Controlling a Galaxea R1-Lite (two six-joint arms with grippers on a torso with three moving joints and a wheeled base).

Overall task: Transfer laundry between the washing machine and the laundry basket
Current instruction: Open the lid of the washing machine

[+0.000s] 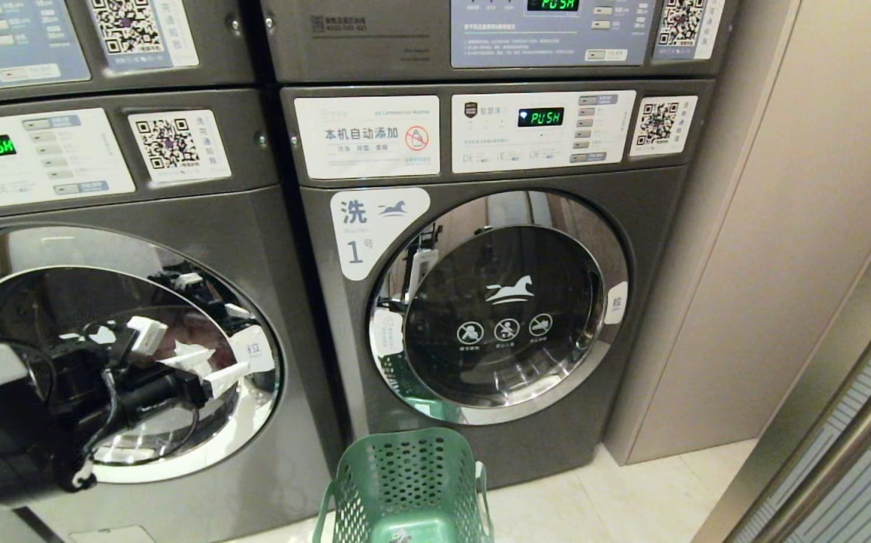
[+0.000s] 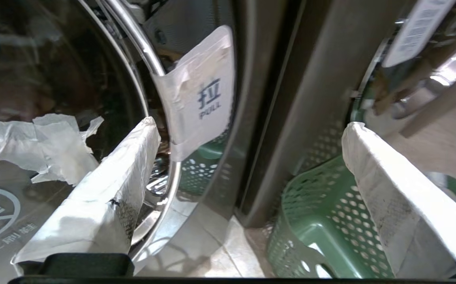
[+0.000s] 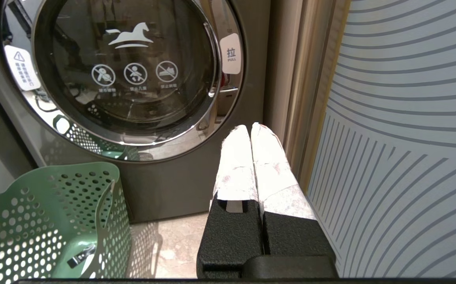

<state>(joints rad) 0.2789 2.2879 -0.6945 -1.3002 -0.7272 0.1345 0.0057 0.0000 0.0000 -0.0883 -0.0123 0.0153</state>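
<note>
While the left gripper [image 1: 201, 369] hangs in front of the round door [image 1: 115, 354] of the washer at the left of the head view, its white-wrapped fingers [image 2: 105, 189] stand spread wide with nothing between them. In the left wrist view one finger lies close to the chrome rim [image 2: 141, 71] of that door, just beside the white pull tab [image 2: 202, 94], though whether it touches cannot be told; the other finger is out over the laundry basket [image 2: 314, 221]. This washer's number label is not in view, and its door is closed. A scrap of white, crumpled material [image 2: 42, 146] shows on the dark glass, and it cannot be told whether this is cloth inside or a reflection.

To the right stands a like washer labelled 1 [image 1: 495, 302], its door also shut. The green laundry basket [image 1: 405, 483] sits on the pale floor [image 1: 631, 490] in front, between the two machines, and no garment shows in it.

Farther right, the right gripper [image 3: 251, 130] is seen only in its own wrist view, well above the floor beside a striped panel [image 3: 401, 138], its two wrapped fingers pressed together on nothing.
</note>
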